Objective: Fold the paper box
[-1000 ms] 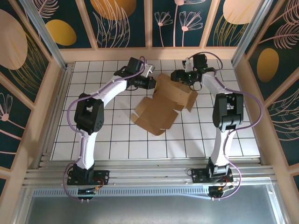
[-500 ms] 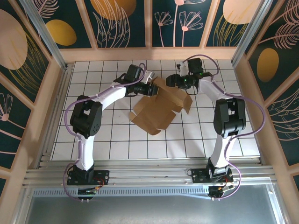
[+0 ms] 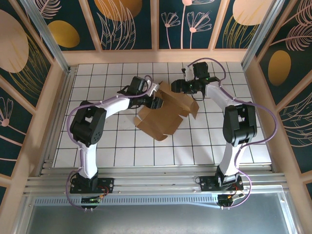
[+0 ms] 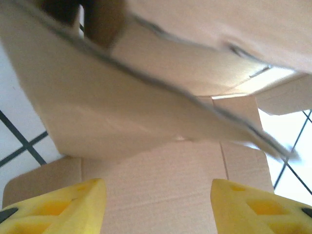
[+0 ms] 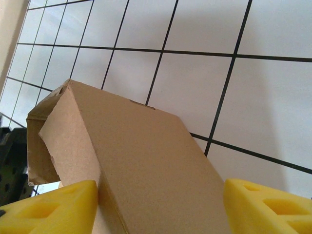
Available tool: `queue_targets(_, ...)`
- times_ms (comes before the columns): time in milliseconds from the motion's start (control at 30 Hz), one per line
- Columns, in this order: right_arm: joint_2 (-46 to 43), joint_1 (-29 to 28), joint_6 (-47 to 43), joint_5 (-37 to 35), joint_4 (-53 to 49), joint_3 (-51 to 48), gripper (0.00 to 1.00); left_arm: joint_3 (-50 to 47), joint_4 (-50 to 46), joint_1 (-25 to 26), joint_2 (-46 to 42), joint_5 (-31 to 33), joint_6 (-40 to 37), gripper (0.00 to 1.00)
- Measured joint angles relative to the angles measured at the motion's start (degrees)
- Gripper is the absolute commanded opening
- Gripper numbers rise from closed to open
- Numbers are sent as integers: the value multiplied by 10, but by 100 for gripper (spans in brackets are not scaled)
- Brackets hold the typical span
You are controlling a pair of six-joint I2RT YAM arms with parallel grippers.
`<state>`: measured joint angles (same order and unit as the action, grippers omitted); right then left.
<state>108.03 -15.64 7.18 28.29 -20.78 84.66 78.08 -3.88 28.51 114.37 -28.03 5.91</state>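
The paper box [image 3: 163, 118] is a brown cardboard sheet lying partly folded on the tiled table, with its far flaps raised. My left gripper [image 3: 157, 102] is at the sheet's left far side. In the left wrist view this gripper [image 4: 158, 209] stands open over a flat panel [image 4: 161, 180], with a raised flap [image 4: 122, 112] just ahead. My right gripper [image 3: 176, 88] is at the far edge of the sheet. It is partly closed, and its yellow fingers [image 5: 53, 207] straddle a raised, folded flap [image 5: 146, 170], the left one right against the flap's edge.
White tiles with dark grout cover the table [image 3: 122, 151]. Wooden rails [image 3: 156, 56] and patterned walls close it in at the back and on both sides. Bare tiles lie in front of the sheet and to its left and right.
My left gripper has opened and let go of the flap, sliding nearer and lower at the sheet's left side. My right gripper has moved left along the far edge.
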Motion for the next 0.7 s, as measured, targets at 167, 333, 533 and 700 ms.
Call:
queue_targets(167,0,0,0,-1,0,0,69,-60,30,0,-88,0,-19,67)
queue_targets(333,0,0,0,-2,0,0,69,-99,49,0,-173,18,-61,64)
queue_targets(533,0,0,0,-2,0,0,69,-82,49,-7,-168,105,-153,65)
queue_targets(700,0,0,0,0,-2,2,69,-39,43,-19,-80,110,-227,66)
